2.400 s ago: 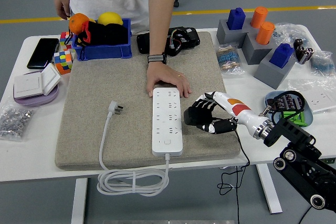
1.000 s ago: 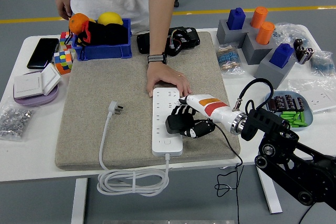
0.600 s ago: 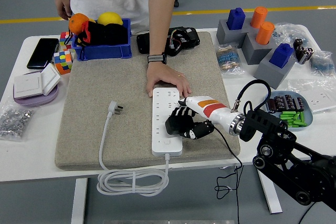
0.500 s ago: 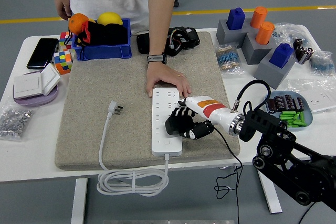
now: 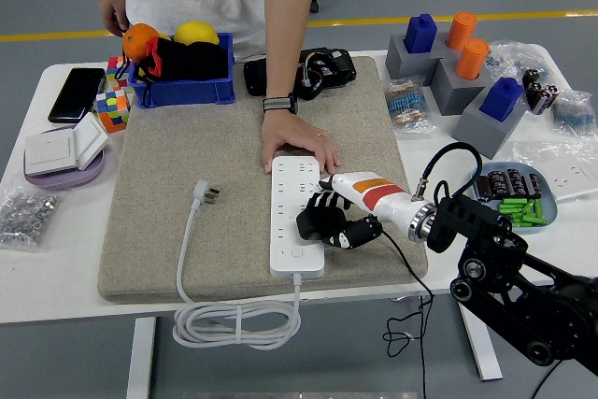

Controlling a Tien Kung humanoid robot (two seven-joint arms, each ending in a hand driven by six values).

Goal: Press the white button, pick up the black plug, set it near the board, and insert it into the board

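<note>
Here the white power strip (image 5: 298, 217) is seen lying lengthwise on a grey felt mat (image 5: 234, 156) spread over the white worktop (image 5: 56, 268), its cord looping off the near edge and running back up to a white plug (image 5: 204, 194) that rests on the mat to the strip's left, well apart from it. The right hand (image 5: 327, 223) is held low over the strip's near right part, with its black fingers (image 5: 313, 219) curled downward onto or just above the strip; the black plug is gripped in them, and whether the button (image 5: 297, 251) near the strip's close end is touched cannot be told, though the fingers appear slightly beyond it. The strip's far end is steadied by a person's hand (image 5: 297, 145) laid flat on it from the far side of the worktop. A blue bin (image 5: 182, 88) with fruit, a phone (image 5: 78, 93), colour cubes (image 5: 114, 105) and grey blocks with blue and orange pegs (image 5: 458, 67) are set around the mat's edges.
</note>
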